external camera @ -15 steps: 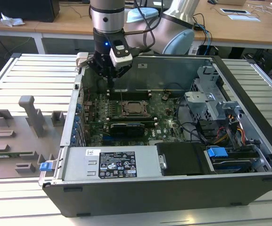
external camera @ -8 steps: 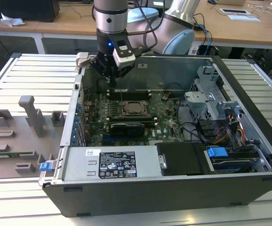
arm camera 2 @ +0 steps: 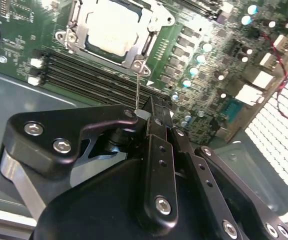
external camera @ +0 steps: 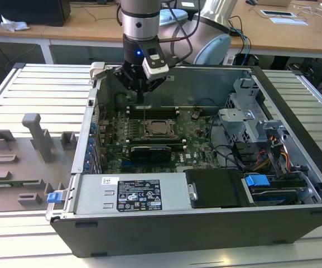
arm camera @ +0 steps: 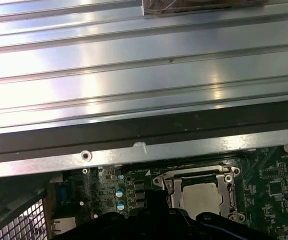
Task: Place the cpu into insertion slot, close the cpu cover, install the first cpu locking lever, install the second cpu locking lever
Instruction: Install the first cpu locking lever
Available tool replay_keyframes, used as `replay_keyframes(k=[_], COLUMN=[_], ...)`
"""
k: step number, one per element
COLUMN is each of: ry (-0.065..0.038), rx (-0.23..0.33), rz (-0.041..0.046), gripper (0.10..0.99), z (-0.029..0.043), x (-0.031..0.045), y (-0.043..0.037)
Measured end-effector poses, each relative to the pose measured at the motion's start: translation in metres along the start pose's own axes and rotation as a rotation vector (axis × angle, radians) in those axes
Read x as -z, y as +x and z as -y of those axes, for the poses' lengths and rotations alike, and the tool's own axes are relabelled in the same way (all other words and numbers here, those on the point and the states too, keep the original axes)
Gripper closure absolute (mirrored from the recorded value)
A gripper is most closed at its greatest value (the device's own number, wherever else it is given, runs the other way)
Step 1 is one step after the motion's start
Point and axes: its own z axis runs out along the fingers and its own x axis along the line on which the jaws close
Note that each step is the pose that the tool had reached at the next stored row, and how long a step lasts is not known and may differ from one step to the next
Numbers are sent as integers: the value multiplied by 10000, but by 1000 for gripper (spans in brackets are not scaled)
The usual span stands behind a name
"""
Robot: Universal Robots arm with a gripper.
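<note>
Where memory slots (arm camera 2: 91, 75) edge cpu (arm camera 2: 113, 26): fingers (arm camera 2: 158, 125).

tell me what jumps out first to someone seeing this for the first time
The open computer case on the slatted table draws the eye first, with the arm's black hand hanging inside it over the green motherboard. Just below the hand, the cpu already sits in the insertion slot, its silver top framed by the cpu cover.

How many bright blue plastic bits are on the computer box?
2. One blue clip sticks out at the front corner of the case on the exterior view's left. One blue tab sits inside, toward the exterior view's right. Others may be hidden.
</note>
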Motion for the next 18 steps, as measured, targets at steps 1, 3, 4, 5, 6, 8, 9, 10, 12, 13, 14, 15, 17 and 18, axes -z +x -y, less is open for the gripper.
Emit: replay_keyframes(k=[1, 3, 4, 5, 6, 8, 9, 10, 12, 13, 14, 15, 17, 18], ry=[0, 0, 1, 1, 1, 1, 2, 2, 1, 1, 2, 1, 0, 0], rx=[0, 1, 2, 4, 6, 8, 11, 26, 91, 160, 200, 265, 480, 502], rz=[-2, -8, -11, -14, -18, -20, -21, -21, -21, -21, -22, -21, -21, -21], gripper=[980, 980, 980, 980, 980, 980, 980, 980, 980, 980, 980, 980, 980, 980], z=[-4, -14, -17, -19, -21, -21, -21, -22, -22, -22, -22, -23, -26, -27], x=[-4, -14, -20, -33, -66, -101, -128, -147, -186, -217, -235, -260, -340, -354], y=[-18, -58, -71, -86, -94, -97, -98, -98, -99, -104, -109, -113, -130, -138])
